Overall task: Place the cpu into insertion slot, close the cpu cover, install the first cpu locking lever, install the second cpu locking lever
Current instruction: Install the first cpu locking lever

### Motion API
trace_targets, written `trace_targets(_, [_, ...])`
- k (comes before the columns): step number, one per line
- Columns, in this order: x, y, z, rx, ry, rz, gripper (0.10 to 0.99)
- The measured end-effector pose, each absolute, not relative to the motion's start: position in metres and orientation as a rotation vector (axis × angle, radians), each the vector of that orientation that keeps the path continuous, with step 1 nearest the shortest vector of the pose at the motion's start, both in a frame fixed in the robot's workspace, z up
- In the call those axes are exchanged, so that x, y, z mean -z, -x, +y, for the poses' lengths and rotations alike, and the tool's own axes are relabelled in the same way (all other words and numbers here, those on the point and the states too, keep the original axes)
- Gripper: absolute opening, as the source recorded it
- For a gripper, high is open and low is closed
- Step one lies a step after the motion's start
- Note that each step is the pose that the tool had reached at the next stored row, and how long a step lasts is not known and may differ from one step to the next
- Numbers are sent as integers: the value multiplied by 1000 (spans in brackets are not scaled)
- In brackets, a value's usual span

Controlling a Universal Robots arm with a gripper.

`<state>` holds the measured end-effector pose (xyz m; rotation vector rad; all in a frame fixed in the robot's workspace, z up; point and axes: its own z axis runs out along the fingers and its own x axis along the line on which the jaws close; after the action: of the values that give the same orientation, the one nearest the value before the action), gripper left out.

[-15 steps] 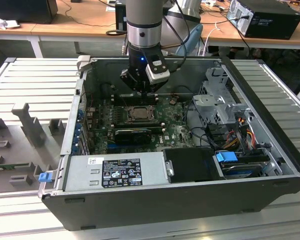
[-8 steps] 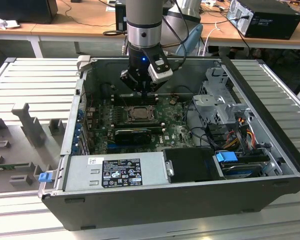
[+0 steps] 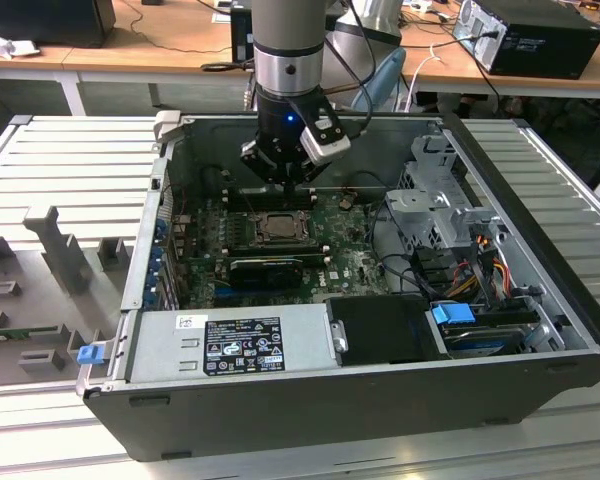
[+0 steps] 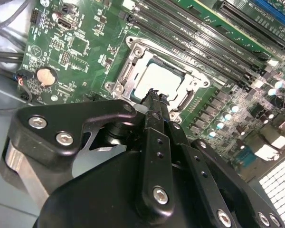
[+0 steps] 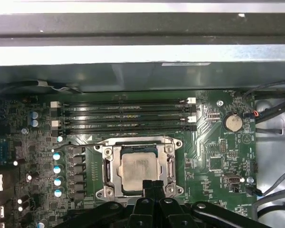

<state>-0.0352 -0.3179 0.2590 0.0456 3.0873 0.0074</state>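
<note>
The open computer case (image 3: pixel 380 400) lies on its side so that the green motherboard (image 3: pixel 355 262) faces up to the arm, which reaches straight down into it. The gripper (image 5: pixel 153 185) hangs just over 1 edge of the socket with its 2 fingers pressed together and nothing between them, a narrow tip that looks suited to pushing rather than picking. The cpu cover (image 5: pixel 110 171) appears folded flat, its cut-out framing the cpu (image 5: pixel 138 171), which sits in the insertion slot hidden beneath it.
</note>
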Motion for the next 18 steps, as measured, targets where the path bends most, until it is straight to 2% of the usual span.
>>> trace_targets(18, [-259,37,-318,-18,66,3116,106])
